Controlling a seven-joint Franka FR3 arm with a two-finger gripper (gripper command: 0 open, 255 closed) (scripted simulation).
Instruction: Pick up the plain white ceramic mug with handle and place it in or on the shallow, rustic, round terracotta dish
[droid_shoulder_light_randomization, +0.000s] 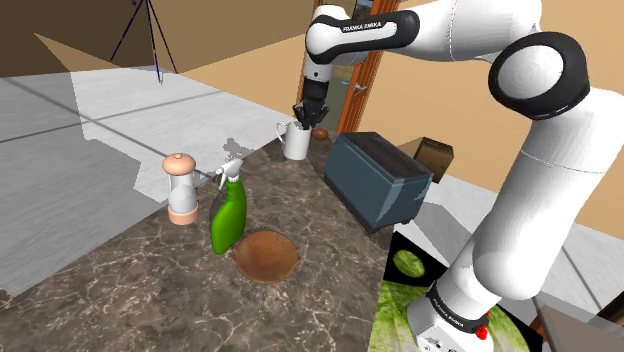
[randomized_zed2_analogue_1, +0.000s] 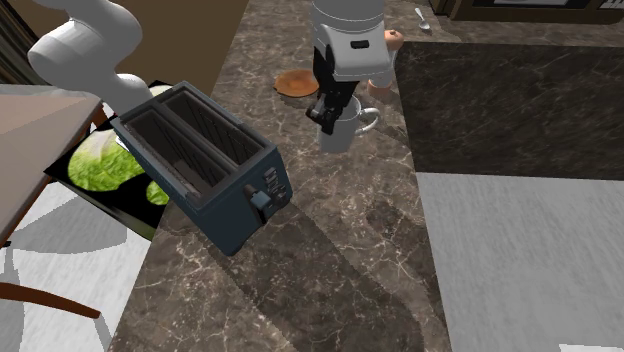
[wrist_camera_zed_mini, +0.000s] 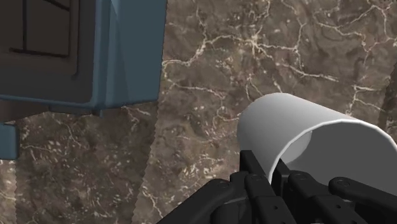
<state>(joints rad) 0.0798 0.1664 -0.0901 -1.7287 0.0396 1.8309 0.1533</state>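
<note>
Mug (wrist_camera_zed_mini: 289, 121) looks pinched at the rim by the gripper (wrist_camera_zed_mini: 270, 170), so it's best lifted straight up, kept level and set down on the dish (droid_shoulder_light_randomization: 266, 254), clear of the bottle (droid_shoulder_light_randomization: 228, 215).

The arm (droid_shoulder_light_randomization: 540, 150) has white, rounded links with black joint rings; a black band (droid_shoulder_light_randomization: 362, 28) near the wrist bears white FRANKA EMIKA lettering; a small red button (droid_shoulder_light_randomization: 483, 328) sits by the base. The end effector (droid_shoulder_light_randomization: 306, 115) is all black and blocky.
</note>
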